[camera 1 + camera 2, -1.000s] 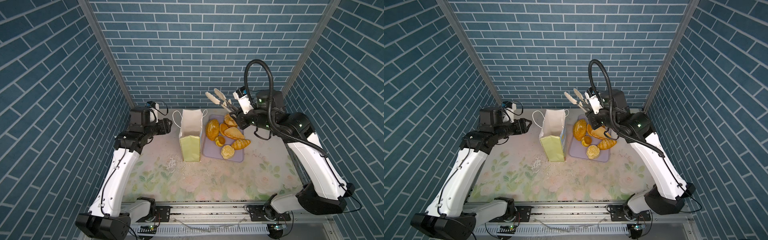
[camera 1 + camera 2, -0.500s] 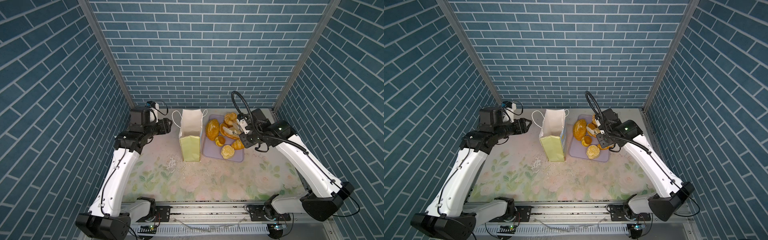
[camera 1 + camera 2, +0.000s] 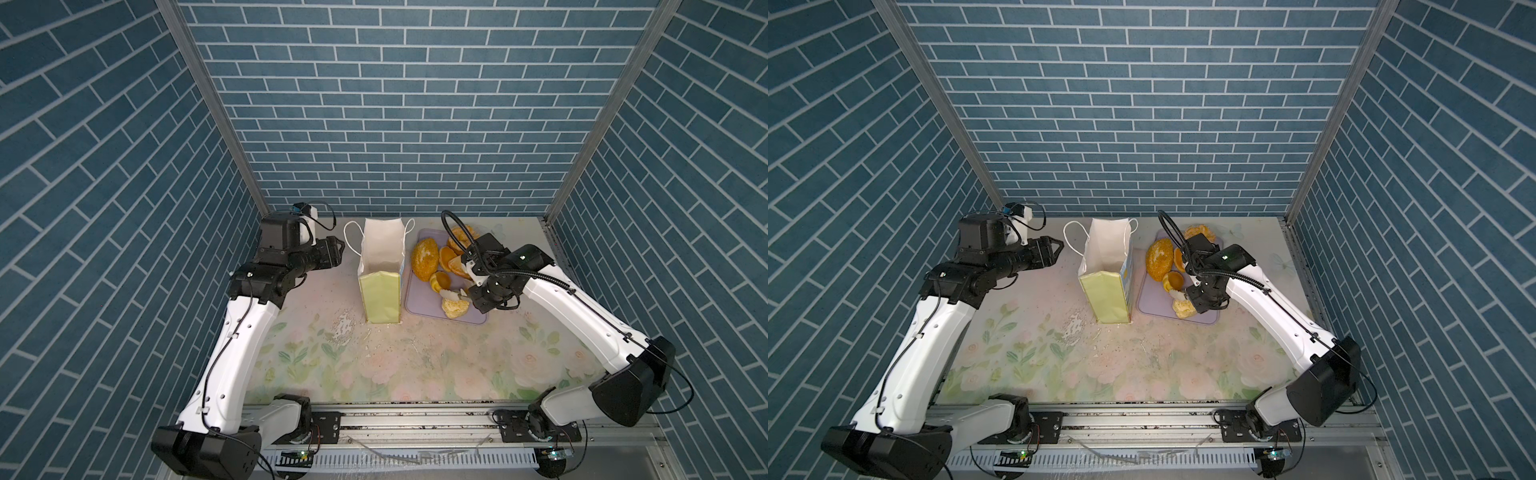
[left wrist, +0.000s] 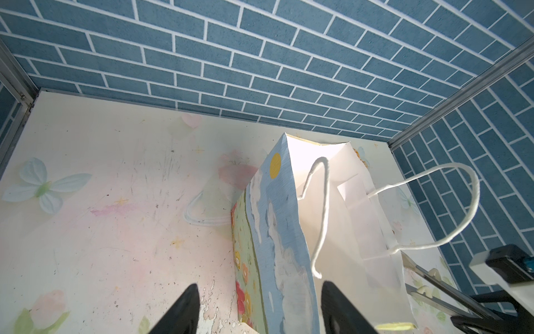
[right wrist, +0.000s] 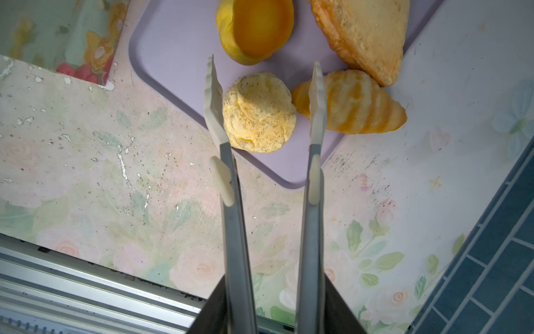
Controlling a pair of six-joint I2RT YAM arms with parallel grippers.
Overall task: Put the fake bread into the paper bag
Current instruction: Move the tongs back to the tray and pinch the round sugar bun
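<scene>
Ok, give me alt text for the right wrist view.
Grey metal tongs with white tips straddle a pale yellow speckled round bun on a lavender tray, one tip on each side. A striped golden croissant, a brown triangular turnover and an orange cup-shaped pastry lie nearby.

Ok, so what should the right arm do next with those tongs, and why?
Probably squeeze the tongs shut on the pale bun. Their tips sit either side of it on the tray, not yet pinching, and the bag stands open beside the tray.
</scene>
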